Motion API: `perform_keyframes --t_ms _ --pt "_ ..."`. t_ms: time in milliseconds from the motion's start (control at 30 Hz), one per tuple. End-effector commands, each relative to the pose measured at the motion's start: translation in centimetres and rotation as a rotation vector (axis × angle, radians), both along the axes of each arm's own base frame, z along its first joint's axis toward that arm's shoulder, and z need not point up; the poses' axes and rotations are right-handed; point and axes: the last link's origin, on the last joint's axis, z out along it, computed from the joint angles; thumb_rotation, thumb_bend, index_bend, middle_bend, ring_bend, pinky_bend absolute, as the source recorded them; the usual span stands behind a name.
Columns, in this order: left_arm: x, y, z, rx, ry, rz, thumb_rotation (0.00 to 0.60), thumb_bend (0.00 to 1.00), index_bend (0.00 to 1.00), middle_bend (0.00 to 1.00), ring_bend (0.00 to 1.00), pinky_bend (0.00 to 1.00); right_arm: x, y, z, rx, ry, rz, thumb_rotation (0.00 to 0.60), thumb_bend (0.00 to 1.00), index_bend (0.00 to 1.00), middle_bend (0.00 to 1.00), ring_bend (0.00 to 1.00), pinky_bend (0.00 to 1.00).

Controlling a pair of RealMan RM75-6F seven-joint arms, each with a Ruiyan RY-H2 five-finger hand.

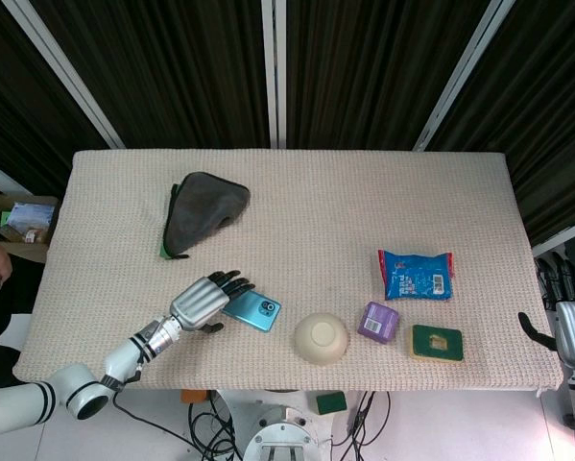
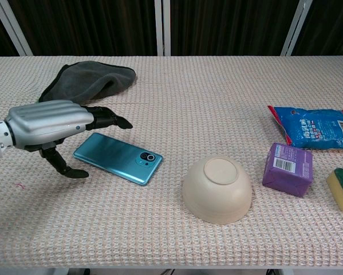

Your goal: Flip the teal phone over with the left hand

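Note:
The teal phone (image 1: pixel 252 311) (image 2: pixel 118 157) lies flat on the table with its camera side up, near the front left. My left hand (image 1: pixel 208 300) (image 2: pixel 59 127) hovers just left of it, fingers spread over the phone's left end and thumb low beside its near edge; it holds nothing. My right hand (image 1: pixel 567 322) sits off the table's right edge, fingers pointing forward, and the head view does not show its state clearly.
A grey cloth (image 1: pixel 203 209) (image 2: pixel 85 81) lies behind the phone. To the right are an upturned cream bowl (image 1: pixel 322 338) (image 2: pixel 217 190), a purple box (image 1: pixel 378 322) (image 2: pixel 288 169), a blue snack packet (image 1: pixel 417 274) (image 2: pixel 314 128) and a green sponge (image 1: pixel 437 343).

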Motion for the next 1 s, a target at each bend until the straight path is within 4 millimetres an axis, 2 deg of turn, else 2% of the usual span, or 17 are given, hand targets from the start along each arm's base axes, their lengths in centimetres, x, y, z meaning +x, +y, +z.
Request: perform_keyframes --t_ms 33,500,767,1000 --pt "-0.2 -0.2 -0.2 -0.003 0.004 0.007 0.600 0.16 0.11 0.15 0.09 0.23 -0.1 0.1 0.0 0.002 0.000 -0.003 0.600 0.29 0.00 0.00 0.00 0.00" --pt "0.4 0.0 -1.3 -0.030 0.007 -0.004 0.600 0.16 0.12 0.19 0.10 0.24 -0.3 0.0 0.0 0.008 0.001 -0.008 0.600 0.29 0.00 0.00 0.00 0.00" --pt "0.2 0.7 -1.7 -0.055 0.074 -0.011 0.600 0.32 0.12 0.23 0.12 0.25 -0.4 -0.1 -0.4 0.022 0.003 -0.011 0.600 0.30 0.00 0.00 0.00 0.00" --pt "0.6 1.9 -1.5 -0.057 0.130 -0.036 0.600 0.36 0.14 0.26 0.14 0.26 -0.6 0.0 -0.8 0.036 0.005 -0.022 0.600 0.30 0.00 0.00 0.00 0.00"
